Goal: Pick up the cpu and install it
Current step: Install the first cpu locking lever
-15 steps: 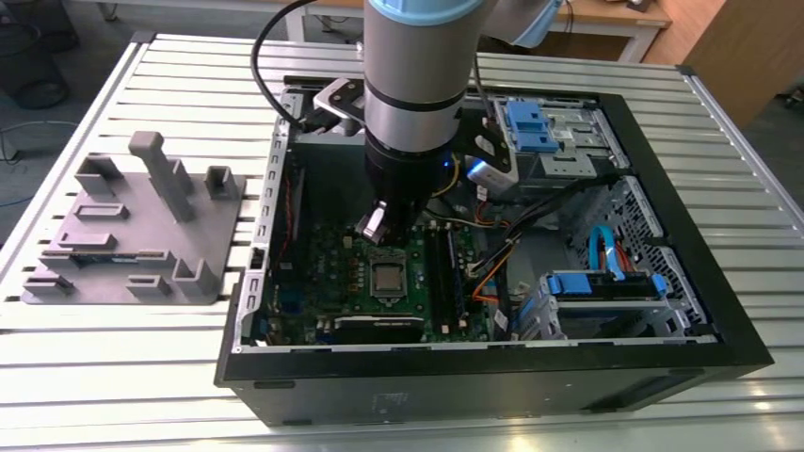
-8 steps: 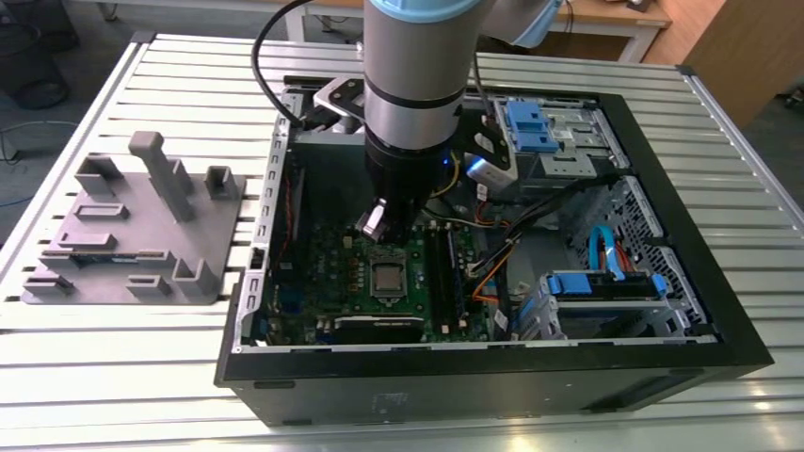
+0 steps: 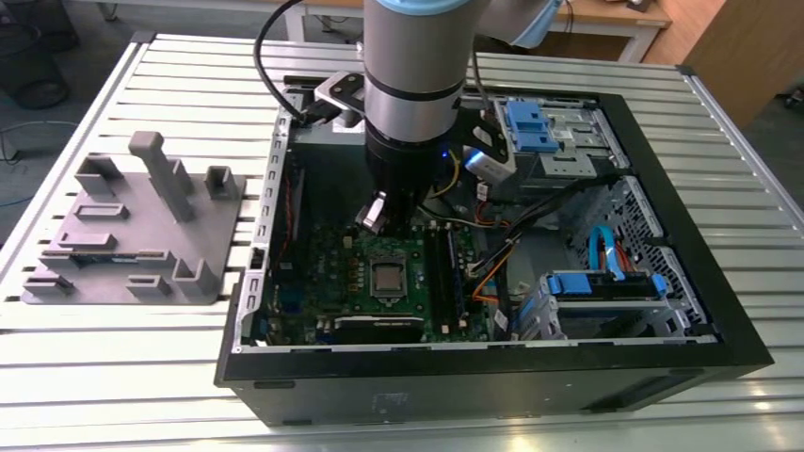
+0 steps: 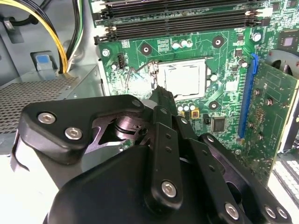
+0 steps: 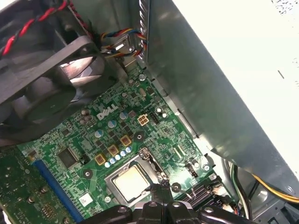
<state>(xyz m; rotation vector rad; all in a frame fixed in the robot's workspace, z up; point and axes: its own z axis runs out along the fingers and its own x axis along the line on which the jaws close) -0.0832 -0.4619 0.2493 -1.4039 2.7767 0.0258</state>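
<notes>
shiny metal cpu (image 5: 130, 182), matt black fingers (image 4: 164, 122)

cpu (image 5: 131, 183) seated in socket (image 5: 140, 161)

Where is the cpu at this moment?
The cpu lies in the socket frame on the green motherboard inside the open computer case, below the gripper; both wrist views show it too.
</notes>
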